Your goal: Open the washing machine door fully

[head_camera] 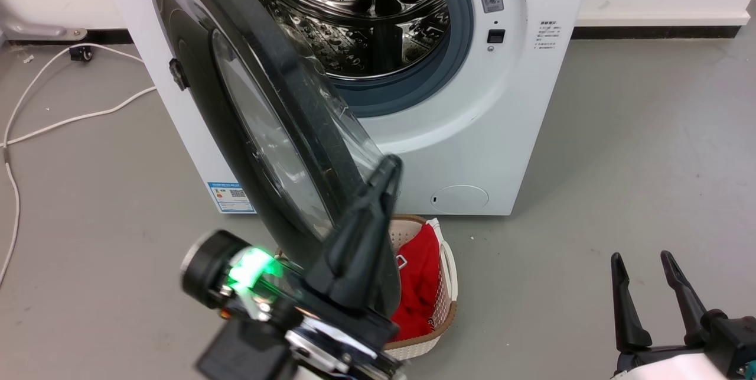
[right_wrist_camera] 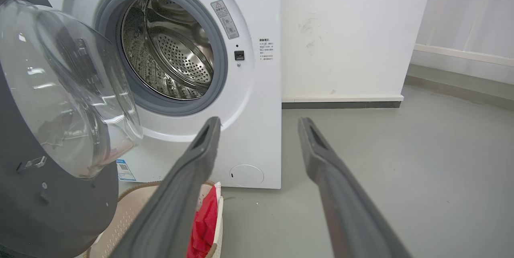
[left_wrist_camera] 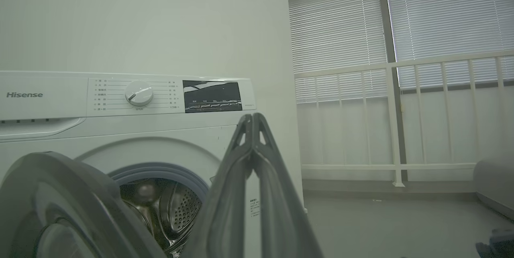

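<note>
The big round black door (head_camera: 236,102) of the white washing machine (head_camera: 472,149) stands part way open, swung out to the left. The left gripper (head_camera: 388,167) has its two fingers pressed together with nothing between them, right by the door's lower edge. The right gripper (head_camera: 641,257) is spread wide and empty, well above the grey floor (head_camera: 620,161), well away from the door, and a basket (head_camera: 450,285) with a red cloth (head_camera: 416,285) sits under the door.

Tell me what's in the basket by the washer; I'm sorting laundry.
A red garment lies in the basket. The washing machine door and left gripper cover its left part, hiding anything else there.
</note>
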